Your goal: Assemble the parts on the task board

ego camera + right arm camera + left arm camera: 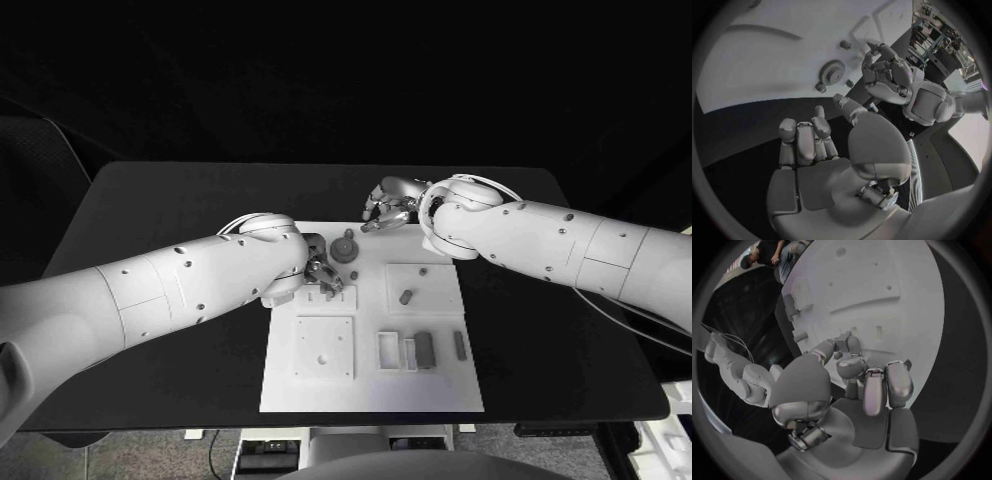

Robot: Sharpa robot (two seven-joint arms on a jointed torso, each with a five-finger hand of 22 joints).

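In the head view the board [369, 390] lies lengthwise away from the robot in the middle of the table [159, 200]. The left hand [320, 268] hangs over the board's far left part, fingers curled down toward a spot just beside the gear [345, 245]; whether they pinch a part I cannot tell. The right hand [387, 205] sits at the board's far edge, just beyond the gear, fingers bent and apparently empty. Nearer the robot lie a short peg [407, 296], a dark block [424, 349] and a slim bar [460, 345], both long axes running along the board, well apart from both hands. In the left wrist view the left hand [856, 385] has its fingers drawn together above the board [879, 285], tips nearly meeting; a small grey block shows between them. In the right wrist view the right hand [826, 150] has its fingers loosely bent over the dark table, holding nothing, with the gear [833, 73] ahead of the fingertips on the board [773, 60] and the left hand [891, 75] beside it. The gear lies between the two hands, and the left looks slightly nearer, so the next grasp likely falls to it.
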